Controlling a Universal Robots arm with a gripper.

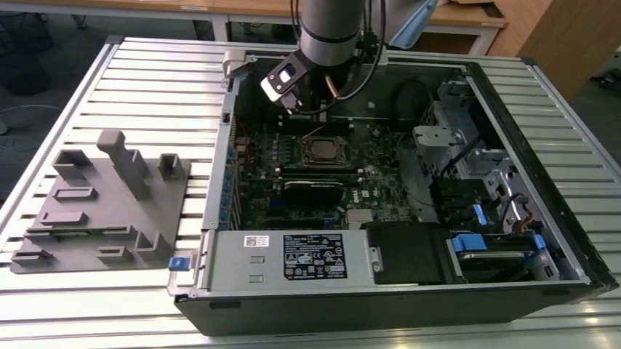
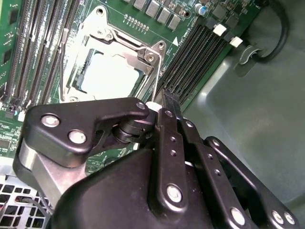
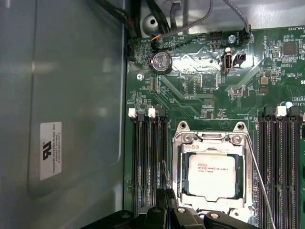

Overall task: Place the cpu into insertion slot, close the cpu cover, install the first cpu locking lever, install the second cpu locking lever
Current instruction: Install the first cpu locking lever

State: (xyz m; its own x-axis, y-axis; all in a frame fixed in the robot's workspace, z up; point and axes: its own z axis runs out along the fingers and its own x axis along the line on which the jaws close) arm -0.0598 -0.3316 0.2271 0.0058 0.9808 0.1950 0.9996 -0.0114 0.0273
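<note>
First wrist view: the cpu lies flat in the slot, silver top up. The cover is down over it, its frame lying around the chip's edges with the top showing through the cut-out. A wire lever runs along one side of the cover to the tips of the gripper. A second wire lever on the opposite side slants away from the cover's edge rather than lying along it. Whether either lever is hooked down I cannot tell.

In the second wrist view the fingers are drawn close together, with no gap visible between the tips. They sit just beside the cover's corner, at the end of the wire lever. I cannot tell whether they pinch the wire or only touch it.

Long black memory slots flank the slot on both sides on the green board, with a coin battery further off.

In the exterior view the arm reaches down into the open case, which lies on the ribbed metal surface. A grey holder block stands on the surface at the exterior view's left of the case.
</note>
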